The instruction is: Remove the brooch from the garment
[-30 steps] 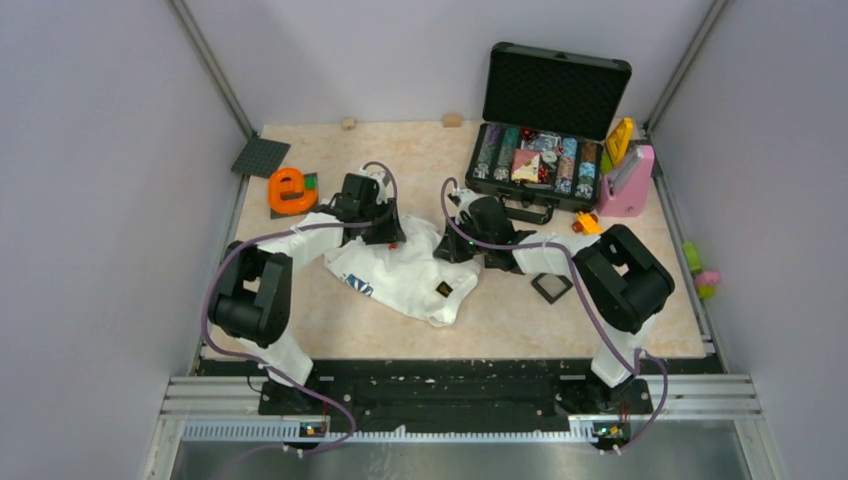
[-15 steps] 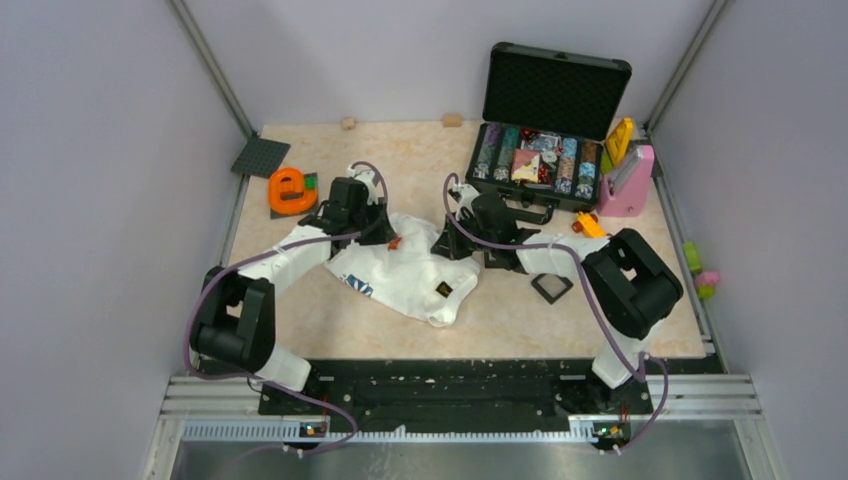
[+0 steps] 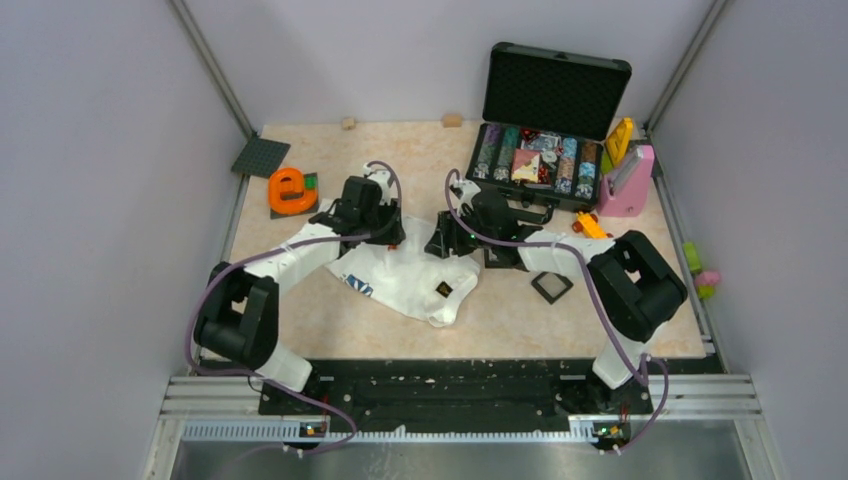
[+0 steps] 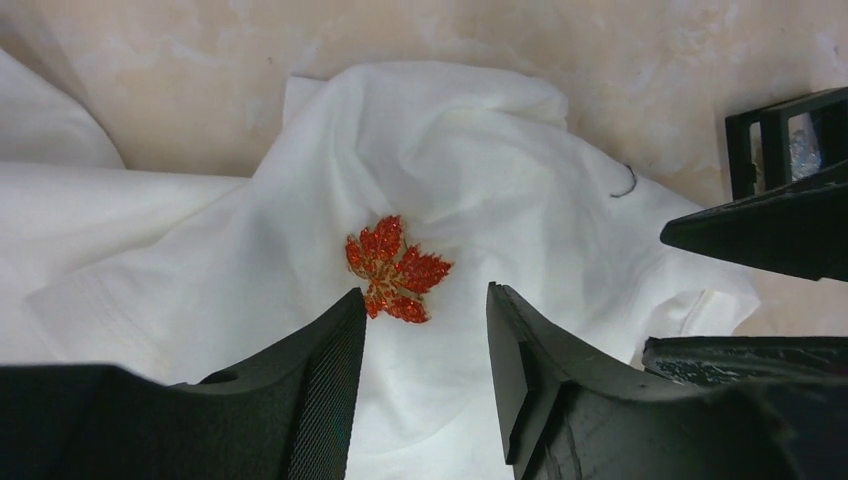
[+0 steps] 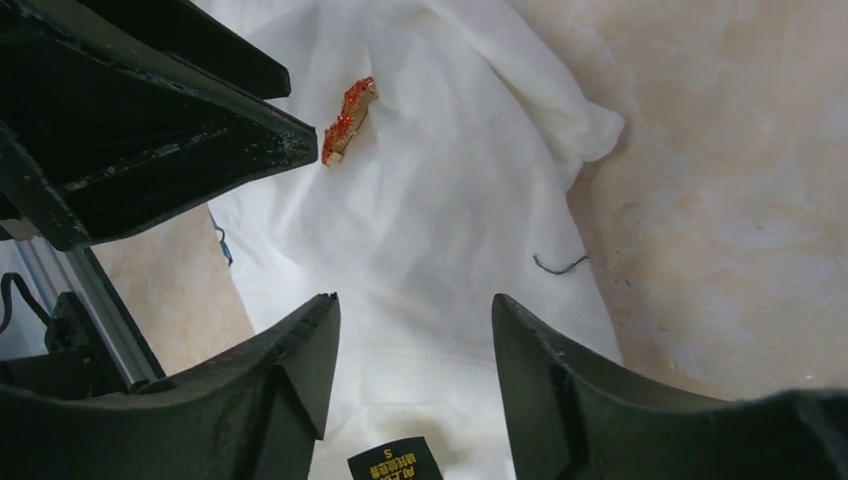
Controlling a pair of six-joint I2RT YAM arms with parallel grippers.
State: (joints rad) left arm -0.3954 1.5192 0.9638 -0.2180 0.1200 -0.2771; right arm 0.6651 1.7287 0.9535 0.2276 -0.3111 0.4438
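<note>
currently the left gripper (image 4: 425, 300) is released, jaws spread, holding nothing. the brooch (image 4: 395, 270) lies on a raised fold of the garment (image 4: 480, 150), just beyond the finger gap toward 11 o'clock, just beside one fingertip. the right gripper (image 5: 413, 300) is likewise released over the garment, with the brooch at its 11 o'clock and well apart.

Left pincer (image 4: 425, 295) and right pincer (image 5: 413, 300), both agape.
</note>
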